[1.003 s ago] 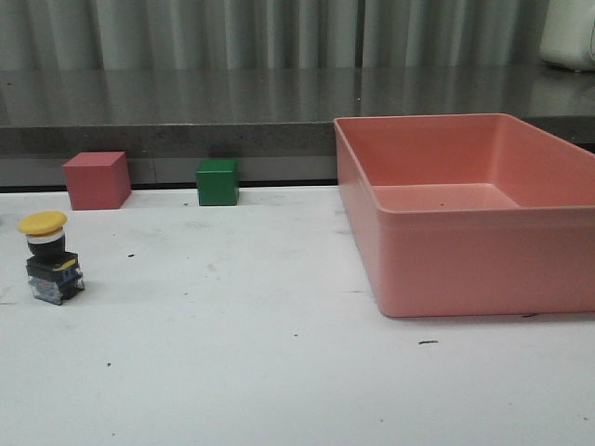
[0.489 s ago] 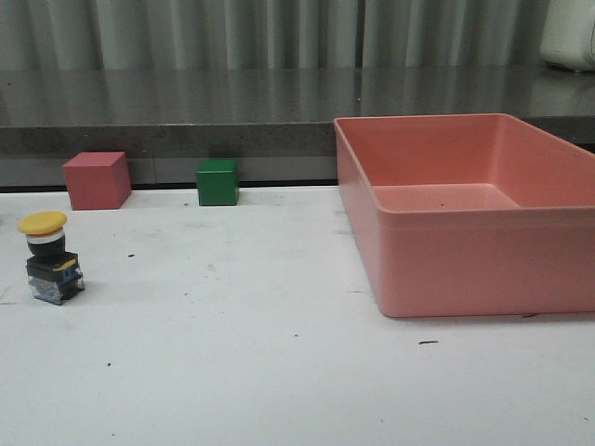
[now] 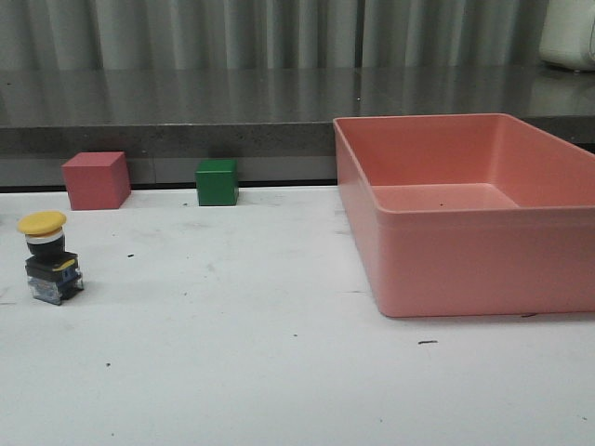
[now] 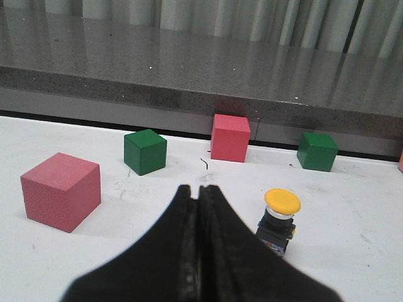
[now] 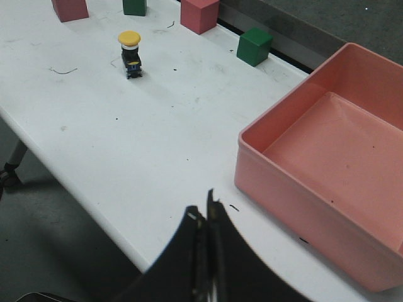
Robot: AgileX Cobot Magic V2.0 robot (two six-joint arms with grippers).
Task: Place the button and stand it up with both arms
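We see the button (image 3: 48, 257) standing upright, yellow cap up, at the left of the table (image 3: 260, 372), free of both arms. The left gripper (image 4: 199, 192) hangs some way from it, jaws together; the right gripper (image 5: 203, 214) is well apart, jaws together. We judge the standing done; next we would only retreat.

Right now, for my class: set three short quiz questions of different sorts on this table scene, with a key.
1. True or false: the button stands upright on the table.
2. Is the pink bin A) holding the button, B) empty, or C) holding a cube?
3. What colour is the cube nearest the bin?

Key: 1 true; 2 B; 3 green.
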